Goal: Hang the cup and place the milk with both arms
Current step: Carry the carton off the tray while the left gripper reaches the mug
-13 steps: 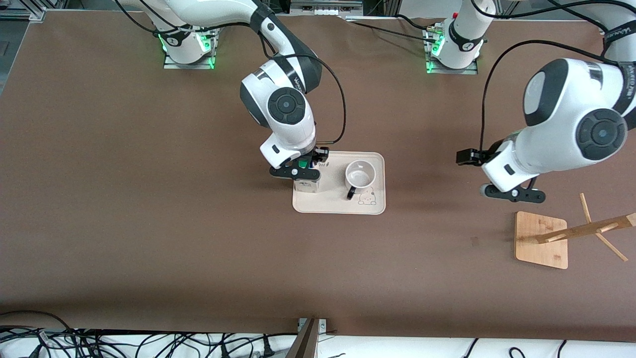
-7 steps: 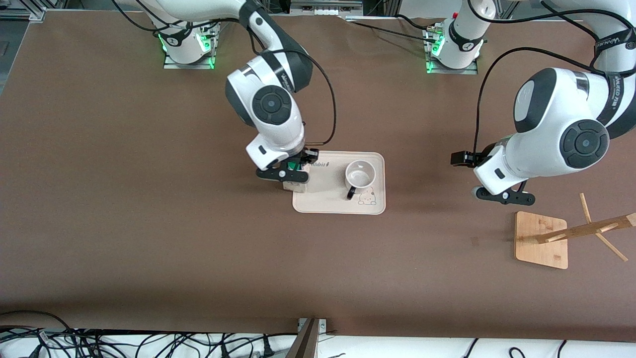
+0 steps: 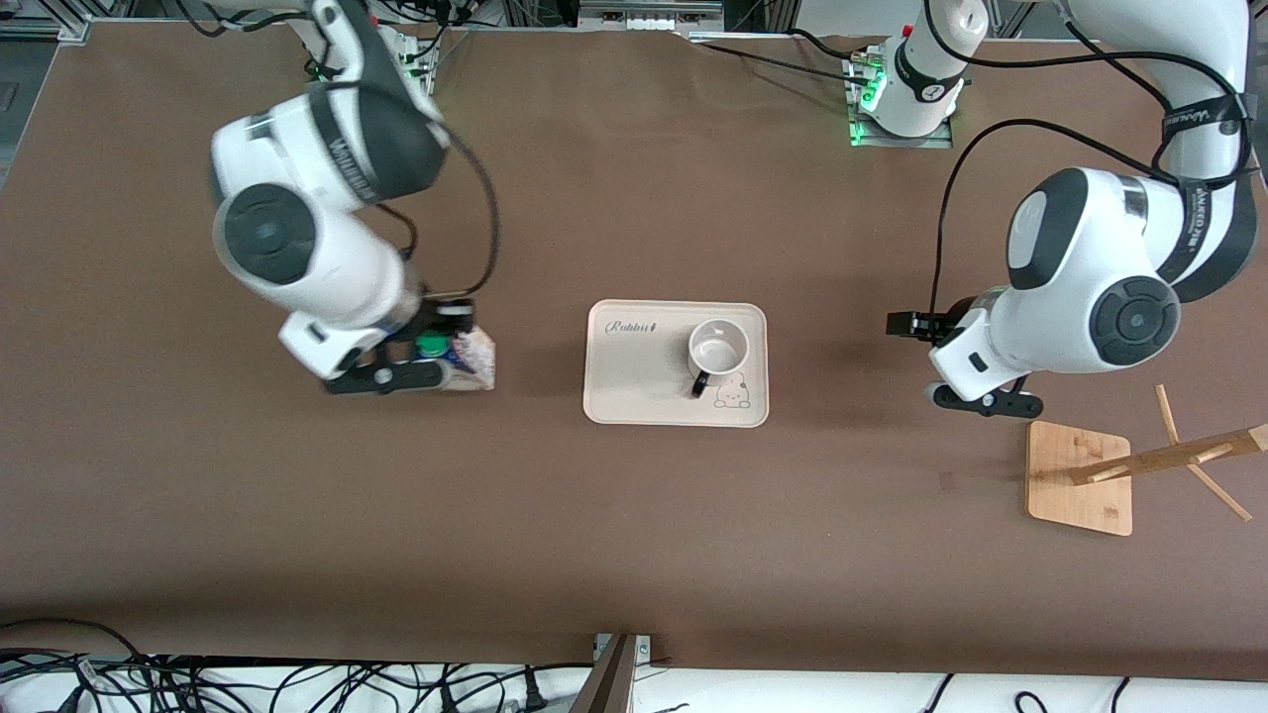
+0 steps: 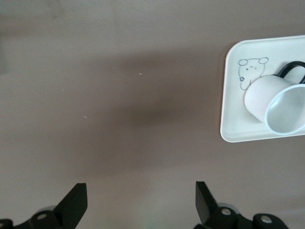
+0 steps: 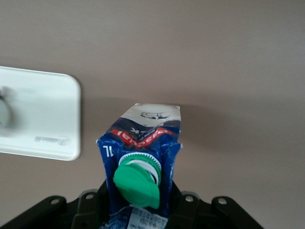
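Front view, read across from the right arm's end: the right gripper (image 3: 421,364) is clamped on the milk carton (image 3: 466,358) and holds it over bare brown table (image 3: 634,555), well clear of the cream tray (image 3: 634,396). Half a second ago the carton was at the tray's edge toward the right arm's end, and a second ago it was over the tray itself; the carton has therefore been lifted off and carried toward the right arm's end. The right wrist view confirms the grip: the green cap (image 5: 137,183) and blue gable sit between the jaws, tilted.

On the tray, the smiley mug (image 3: 717,350) stands upright, unmoved, black handle toward the front camera.

The left gripper (image 3: 981,396) has edged slightly toward the tray and hovers over table beside the wooden mug rack (image 3: 1080,477). The left wrist view shows its fingers (image 4: 76,202) spread and empty.

Judgement: milk transfer is under way and not yet set down; cup hanging has not begun.
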Robot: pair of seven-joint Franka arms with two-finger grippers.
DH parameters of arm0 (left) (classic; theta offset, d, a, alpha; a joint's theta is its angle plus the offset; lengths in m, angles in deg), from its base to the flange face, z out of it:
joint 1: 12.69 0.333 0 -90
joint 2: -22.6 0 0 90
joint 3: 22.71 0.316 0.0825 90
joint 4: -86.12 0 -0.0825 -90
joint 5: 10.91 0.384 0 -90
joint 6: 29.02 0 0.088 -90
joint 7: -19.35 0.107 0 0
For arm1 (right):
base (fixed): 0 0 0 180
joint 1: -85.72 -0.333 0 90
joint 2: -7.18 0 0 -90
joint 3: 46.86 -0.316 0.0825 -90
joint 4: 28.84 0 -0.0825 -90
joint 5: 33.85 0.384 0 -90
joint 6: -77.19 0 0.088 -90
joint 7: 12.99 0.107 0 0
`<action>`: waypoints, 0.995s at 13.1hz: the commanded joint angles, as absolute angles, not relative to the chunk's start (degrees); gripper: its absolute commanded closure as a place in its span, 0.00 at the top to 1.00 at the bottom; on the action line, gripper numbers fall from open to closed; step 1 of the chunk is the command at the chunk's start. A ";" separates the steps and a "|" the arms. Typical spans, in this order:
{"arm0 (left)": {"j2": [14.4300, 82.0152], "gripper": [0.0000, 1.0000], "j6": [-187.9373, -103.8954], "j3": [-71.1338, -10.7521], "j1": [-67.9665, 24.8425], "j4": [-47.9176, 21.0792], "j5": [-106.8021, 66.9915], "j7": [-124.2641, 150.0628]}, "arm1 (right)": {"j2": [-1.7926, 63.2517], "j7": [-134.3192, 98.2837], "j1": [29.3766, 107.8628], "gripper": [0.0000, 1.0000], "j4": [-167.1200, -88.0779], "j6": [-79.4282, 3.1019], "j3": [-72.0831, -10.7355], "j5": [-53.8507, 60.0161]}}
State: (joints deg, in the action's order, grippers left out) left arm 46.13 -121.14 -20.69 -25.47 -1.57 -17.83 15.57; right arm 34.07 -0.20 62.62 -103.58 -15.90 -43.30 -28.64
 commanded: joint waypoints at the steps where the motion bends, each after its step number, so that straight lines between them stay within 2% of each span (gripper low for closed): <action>1: 47.64 1.00 -121.65 -24.01 -25.52 -1.16 -18.12 11.54 | 28.37 -9.79 66.72 0.43 -113.98 -17.98 -41.51 -27.35; 6: 50.37 1.00 -125.69 -31.74 -25.61 -1.07 -17.77 8.28 | 24.50 -18.60 67.79 0.43 -130.68 -31.15 -36.67 -26.65; 10: 51.77 1.00 -131.13 -37.64 -25.69 -1.51 -16.01 8.36 | 24.40 -18.96 67.79 0.45 -135.97 -37.49 -36.58 -26.64; 12: 52.83 1.00 -133.68 -39.66 -26.22 -1.42 -16.10 7.93 | 24.32 -18.96 67.79 0.52 -137.29 -38.55 -36.58 -26.64; 13: 53.53 1.00 -135.35 -39.84 -27.53 -1.33 -16.01 7.49 | 24.23 -18.96 67.79 0.64 -137.30 -38.47 -36.58 -26.64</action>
State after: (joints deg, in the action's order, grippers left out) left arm 52.34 -132.77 -38.58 -26.51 -1.62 -17.36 8.55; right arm 26.81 -17.80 68.18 -134.39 -37.18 -36.86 -27.58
